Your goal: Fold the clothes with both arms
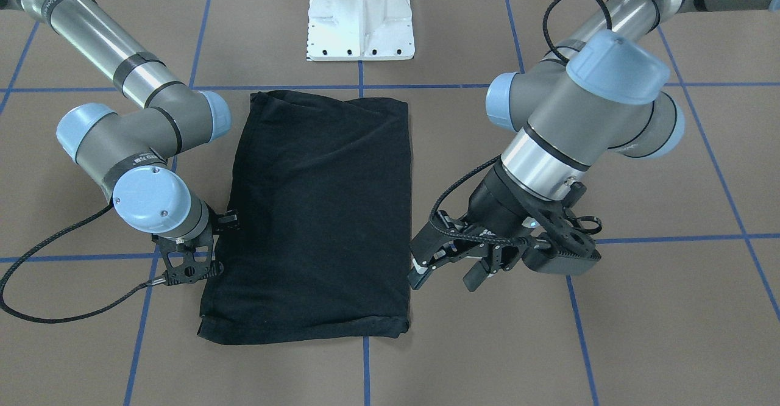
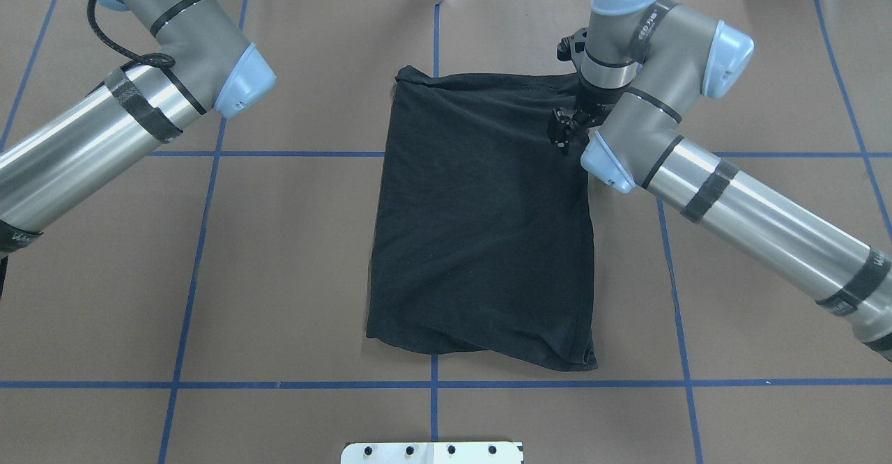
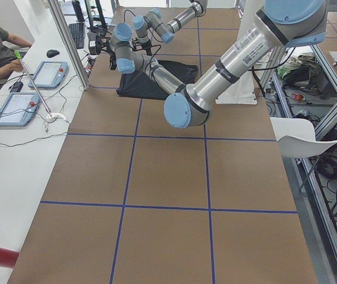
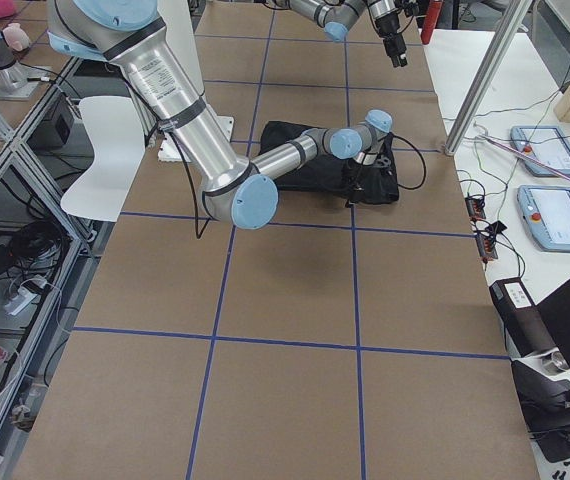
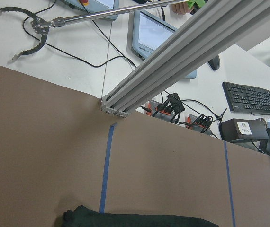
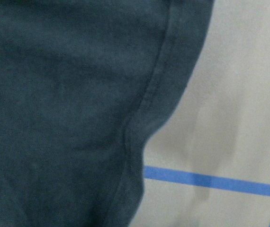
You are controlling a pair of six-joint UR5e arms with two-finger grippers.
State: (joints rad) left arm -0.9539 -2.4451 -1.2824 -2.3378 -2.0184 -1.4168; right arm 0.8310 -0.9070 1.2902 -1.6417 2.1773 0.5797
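Left fingers held wide apart, empty, raised clear of the shirt's far left corner. Shirt laid flat mid-counter, already narrowed to a long rectangle. Right wrist set low on the far right edge; its fingers are hidden, so their grip cannot be told. Step judged: far edge to be taken up for a fold toward the near hem. Left fingers would first need lowering onto their corner. Frame post noted at the counter's far edge; pedestal at the near side.
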